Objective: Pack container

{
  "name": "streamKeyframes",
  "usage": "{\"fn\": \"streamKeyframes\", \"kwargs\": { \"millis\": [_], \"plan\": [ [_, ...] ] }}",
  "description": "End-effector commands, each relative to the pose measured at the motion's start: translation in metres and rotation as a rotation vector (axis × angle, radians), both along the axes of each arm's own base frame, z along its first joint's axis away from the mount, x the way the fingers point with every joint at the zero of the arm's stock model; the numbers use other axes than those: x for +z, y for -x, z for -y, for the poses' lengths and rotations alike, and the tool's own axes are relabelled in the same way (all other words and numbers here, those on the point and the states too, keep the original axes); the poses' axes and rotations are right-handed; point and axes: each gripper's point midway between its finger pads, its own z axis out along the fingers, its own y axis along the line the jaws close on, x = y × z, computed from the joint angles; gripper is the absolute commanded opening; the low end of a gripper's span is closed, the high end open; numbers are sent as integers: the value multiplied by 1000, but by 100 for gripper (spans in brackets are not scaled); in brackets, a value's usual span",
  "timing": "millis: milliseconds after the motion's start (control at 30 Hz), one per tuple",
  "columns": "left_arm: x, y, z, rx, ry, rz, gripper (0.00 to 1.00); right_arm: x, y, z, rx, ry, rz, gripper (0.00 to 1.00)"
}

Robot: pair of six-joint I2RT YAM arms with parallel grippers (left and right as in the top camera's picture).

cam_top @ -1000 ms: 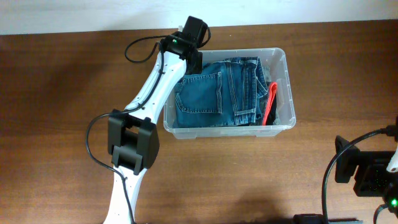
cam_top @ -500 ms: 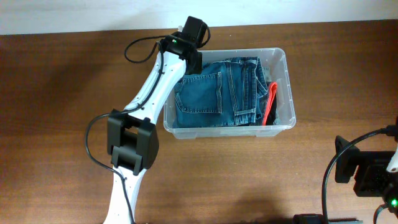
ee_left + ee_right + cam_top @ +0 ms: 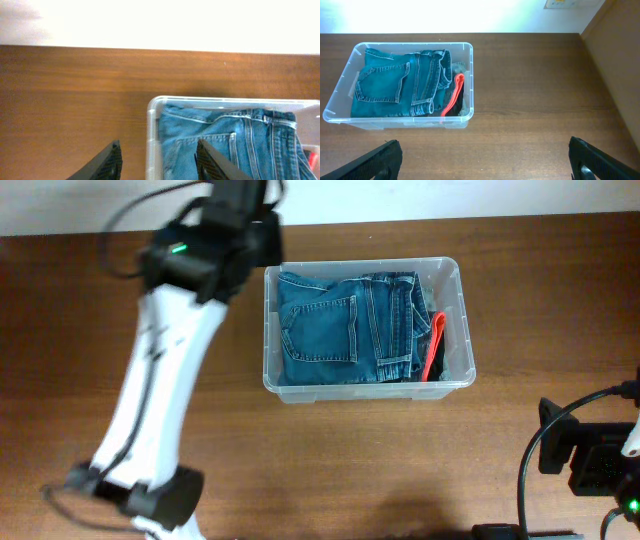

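- One container, a clear plastic bin with rounded corners, sits on the brown desk near its far edge, below the white wall.
- Folded blue jeans fill most of the bin, back pocket up and pale seams showing. No brand patch or tag can be read on them.
- A red strap-like item lies along the right wall of the bin, beside the jeans. Something dark sits next to it, can't tell what.
- The bin floor is covered by clothes, so no label shows.
- Left hand is open, with its fingers apart and nothing between them. It hangs over the bin's back-left corner, one finger over bare desk and the other over the jeans.
- In the overhead view the left arm is blurred and covers its own hand, just left of the bin's back corner.
- Right hand is wide open and empty, well apart from the bin, at the desk's near-right side.
- A small plate on the wall in the right wrist view is too washed out to read.
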Motion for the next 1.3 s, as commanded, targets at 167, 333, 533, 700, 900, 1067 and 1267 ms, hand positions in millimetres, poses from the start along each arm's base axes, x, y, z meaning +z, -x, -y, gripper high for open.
{"fn": "streamKeyframes", "kwargs": {
  "millis": [167, 333, 533, 700, 900, 1067, 1267],
  "plan": [
    [27, 57, -90, 186, -81, -49, 58, 1, -1, 3, -17, 1, 2, 98],
    [40, 71, -114, 242, -71, -30, 68, 1, -1, 3, -17, 1, 2, 98],
    [36, 75, -129, 282, -88, -52, 99, 1, -1, 3, -17, 1, 2, 99],
    [34, 78, -129, 280, -93, -69, 99, 1, -1, 3, -17, 1, 2, 99],
    [34, 78, -129, 281, -93, -69, 99, 1, -1, 3, -17, 1, 2, 98],
    [34, 78, -129, 280, -93, -69, 99, 1, -1, 3, -17, 1, 2, 98],
    [34, 78, -129, 280, -93, -69, 99, 1, -1, 3, -17, 1, 2, 99]
  ]
}}
